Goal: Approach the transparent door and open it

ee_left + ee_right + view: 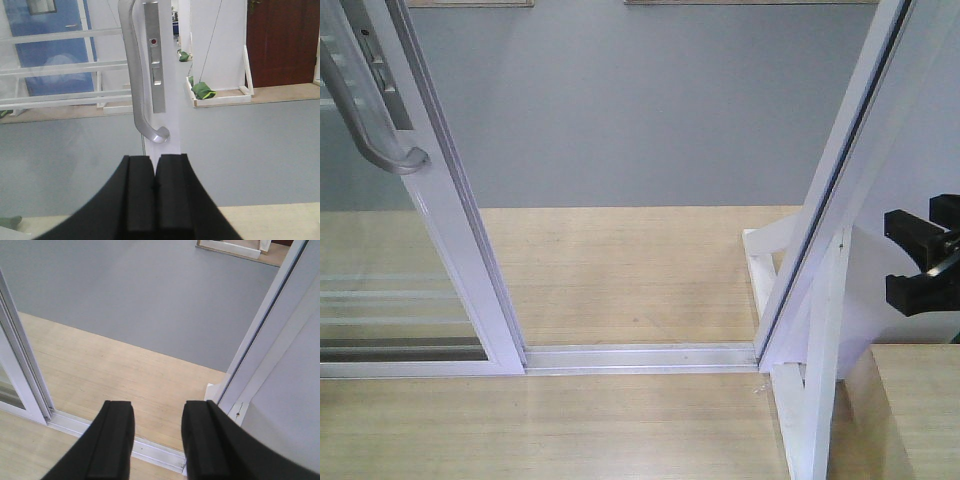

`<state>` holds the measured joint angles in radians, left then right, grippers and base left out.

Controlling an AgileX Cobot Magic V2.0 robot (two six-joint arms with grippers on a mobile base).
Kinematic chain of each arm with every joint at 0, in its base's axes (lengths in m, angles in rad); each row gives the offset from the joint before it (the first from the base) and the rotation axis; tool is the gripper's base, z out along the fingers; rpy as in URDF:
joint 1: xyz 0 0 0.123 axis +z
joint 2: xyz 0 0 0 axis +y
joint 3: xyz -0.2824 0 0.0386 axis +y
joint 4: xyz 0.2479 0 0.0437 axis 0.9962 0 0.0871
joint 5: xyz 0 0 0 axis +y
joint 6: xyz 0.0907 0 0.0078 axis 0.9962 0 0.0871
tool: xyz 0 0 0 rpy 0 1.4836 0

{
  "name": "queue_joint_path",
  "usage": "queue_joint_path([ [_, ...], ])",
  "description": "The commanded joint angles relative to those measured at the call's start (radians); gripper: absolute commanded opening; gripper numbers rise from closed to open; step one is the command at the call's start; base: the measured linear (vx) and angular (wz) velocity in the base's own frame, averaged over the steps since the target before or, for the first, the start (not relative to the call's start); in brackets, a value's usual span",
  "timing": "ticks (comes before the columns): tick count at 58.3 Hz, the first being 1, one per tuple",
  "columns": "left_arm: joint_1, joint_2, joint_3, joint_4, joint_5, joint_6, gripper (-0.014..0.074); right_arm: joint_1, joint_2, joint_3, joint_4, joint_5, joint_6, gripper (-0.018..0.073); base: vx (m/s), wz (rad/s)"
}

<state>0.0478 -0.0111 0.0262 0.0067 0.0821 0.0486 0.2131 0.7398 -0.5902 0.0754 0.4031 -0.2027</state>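
Note:
The transparent door (450, 230) stands at the left, slid aside, with an open gap between it and the right frame. Its curved grey-silver handle (370, 130) shows at the top left. In the left wrist view the handle (134, 75) and lock plate (156, 60) sit on the white stile, straight ahead. My left gripper (154, 172) is shut and empty, just below the handle's lower end and apart from it. My right gripper (157, 412) is open and empty above the floor track; it also shows at the right edge of the front view (920, 258).
A white floor track (640, 357) crosses the opening. The white right frame (850, 180) leans up the right side, with a white stand foot (765, 265) at its base. Wooden floor (620, 270) lies past the track, then grey floor (640, 110).

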Motion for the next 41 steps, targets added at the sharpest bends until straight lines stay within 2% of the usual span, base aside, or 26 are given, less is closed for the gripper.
queue_joint_path([
  [1,0.001,-0.003,0.024,0.000,-0.071,-0.006,-0.0006,-0.006,-0.005,-0.028,0.004,-0.074,-0.008,0.0320,0.00,0.00],
  [28,0.001,-0.003,0.024,0.000,-0.071,-0.006,-0.0006,-0.006,-0.005,-0.028,0.004,-0.073,-0.008,0.0320,0.00,0.00],
  [31,0.001,-0.003,0.024,0.000,-0.071,-0.006,-0.0006,-0.009,-0.008,-0.029,-0.018,-0.081,-0.012,0.0316,0.00,0.00],
  [37,0.001,-0.003,0.024,0.000,-0.071,-0.006,-0.0006,-0.057,-0.067,-0.029,-0.075,-0.085,0.015,0.0260,0.00,0.00],
  [41,0.001,-0.003,0.024,0.000,-0.071,-0.006,-0.0006,-0.118,-0.137,-0.028,-0.107,-0.082,0.090,0.0176,0.00,0.00],
])
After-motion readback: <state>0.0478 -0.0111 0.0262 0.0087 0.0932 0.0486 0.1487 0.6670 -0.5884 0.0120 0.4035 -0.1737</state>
